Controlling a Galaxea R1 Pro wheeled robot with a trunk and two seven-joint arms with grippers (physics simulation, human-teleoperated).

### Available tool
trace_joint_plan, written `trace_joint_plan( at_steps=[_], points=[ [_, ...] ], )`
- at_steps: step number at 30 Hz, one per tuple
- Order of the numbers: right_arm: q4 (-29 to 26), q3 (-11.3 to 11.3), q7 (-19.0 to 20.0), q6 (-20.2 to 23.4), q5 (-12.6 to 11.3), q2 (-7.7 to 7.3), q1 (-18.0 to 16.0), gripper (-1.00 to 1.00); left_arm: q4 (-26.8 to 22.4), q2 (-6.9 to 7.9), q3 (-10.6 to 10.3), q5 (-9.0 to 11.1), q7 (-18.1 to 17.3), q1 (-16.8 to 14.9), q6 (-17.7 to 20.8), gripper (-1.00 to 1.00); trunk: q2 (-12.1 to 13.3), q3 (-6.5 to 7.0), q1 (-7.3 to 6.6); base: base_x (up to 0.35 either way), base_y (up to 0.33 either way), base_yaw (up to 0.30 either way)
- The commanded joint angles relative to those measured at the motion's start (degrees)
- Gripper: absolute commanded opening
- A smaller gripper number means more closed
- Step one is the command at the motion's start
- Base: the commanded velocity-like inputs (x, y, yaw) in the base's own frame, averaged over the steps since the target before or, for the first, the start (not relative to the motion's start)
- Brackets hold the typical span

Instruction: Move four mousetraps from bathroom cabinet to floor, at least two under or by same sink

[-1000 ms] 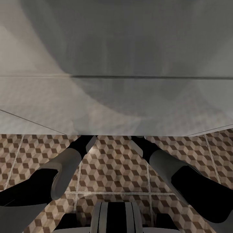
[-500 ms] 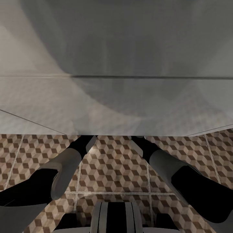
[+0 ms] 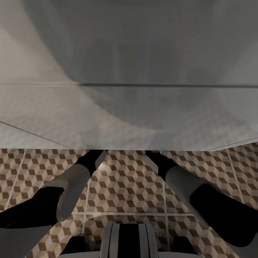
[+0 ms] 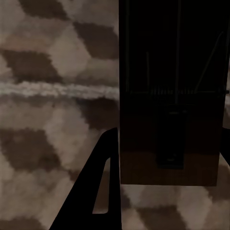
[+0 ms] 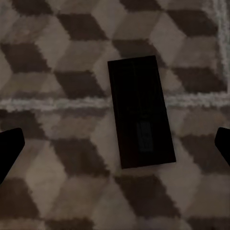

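**Two traps, one on the tiles under the right end effector, one held in the left**

Right wrist view: a dark trap (image 5: 140, 111) lies flat on the floor (image 5: 52, 62), centred between the right end effector's (image 5: 115, 143) widely spread fingertips (image 5: 10, 146), untouched; its long axis runs about 12 to 6, tipped slightly toward 11.

Left wrist view: another trap (image 4: 171, 110) is held above the floor, long axis 12 to 6, between both fingers of the left end effector.

No writing readable.
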Motion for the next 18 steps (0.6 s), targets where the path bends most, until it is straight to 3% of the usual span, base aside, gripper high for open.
trace_joint_plan(
  at_steps=[1,3,4,18],
  points=[
    [0.0,0.5,-0.3,-0.3,-0.6,-0.01,0.0,1.0,-0.1,-0.01,0.0,0.2,0.1,0.0,0.3,-1.0,0.0,-0.03,-0.01,0.0,0.0,0.0],
    [0.0,0.5,-0.3,-0.3,-0.6,-0.01,0.0,1.0,-0.1,-0.01,0.0,0.2,0.1,0.0,0.3,-1.0,0.0,-0.03,-0.01,0.0,0.0,0.0],
    [0.0,0.5,-0.3,-0.3,-0.6,-0.01,0.0,1.0,-0.1,-0.01,0.0,0.2,0.1,0.0,0.3,1.0,0.0,-0.03,-0.01,0.0,0.0,0.0],
    [0.1,0.5,-0.2,-0.3,-0.6,-0.01,0.0,1.0,-0.1,-0.01,0.0,0.2,0.1,0.0,0.4,1.0,0.0,-0.03,-0.01,0.0,0.0,0.0]
  ],
)
